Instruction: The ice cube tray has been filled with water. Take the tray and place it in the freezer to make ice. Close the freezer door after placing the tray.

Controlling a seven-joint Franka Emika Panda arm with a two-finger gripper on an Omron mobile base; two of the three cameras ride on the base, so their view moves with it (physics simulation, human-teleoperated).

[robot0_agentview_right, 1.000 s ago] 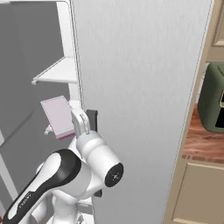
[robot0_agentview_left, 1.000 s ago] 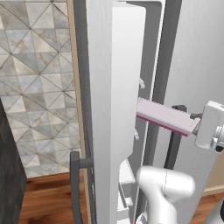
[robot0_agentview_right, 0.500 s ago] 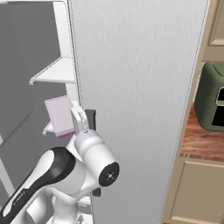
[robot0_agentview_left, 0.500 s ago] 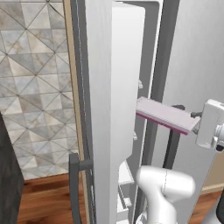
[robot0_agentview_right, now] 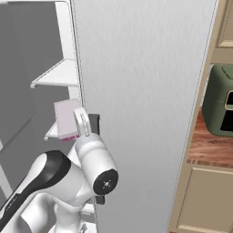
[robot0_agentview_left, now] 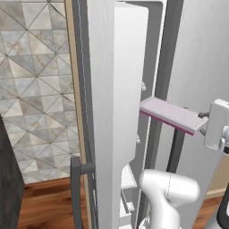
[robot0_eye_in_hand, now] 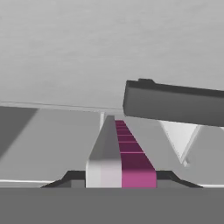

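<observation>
My gripper (robot0_agentview_left: 200, 124) is shut on the right end of the ice cube tray (robot0_agentview_left: 166, 114), a pale lavender slab with a magenta lower edge, held about level at mid height. Its far end points into the gap between the open freezer door (robot0_agentview_left: 100, 112) and the fridge front. From the right base view the ice cube tray (robot0_agentview_right: 66, 119) hangs in front of the freezer's white shelves (robot0_agentview_right: 57, 75), just above a lower shelf. In the hand view the ice cube tray (robot0_eye_in_hand: 120, 157) runs straight away between the gripper's (robot0_eye_in_hand: 120, 177) tips.
The freezer door's dark bar handle (robot0_agentview_left: 76, 192) sticks out low on the left. A plain silver right door (robot0_agentview_right: 141, 91) stands close beside the arm, its dark handle (robot0_eye_in_hand: 175, 105) passing behind the tray. A green toaster (robot0_agentview_right: 220, 109) sits on a wooden counter at right.
The whole picture has shifted a little in both base views, so the camera has moved. The tray stays gripped but has turned and shifted a little before the freezer opening.
</observation>
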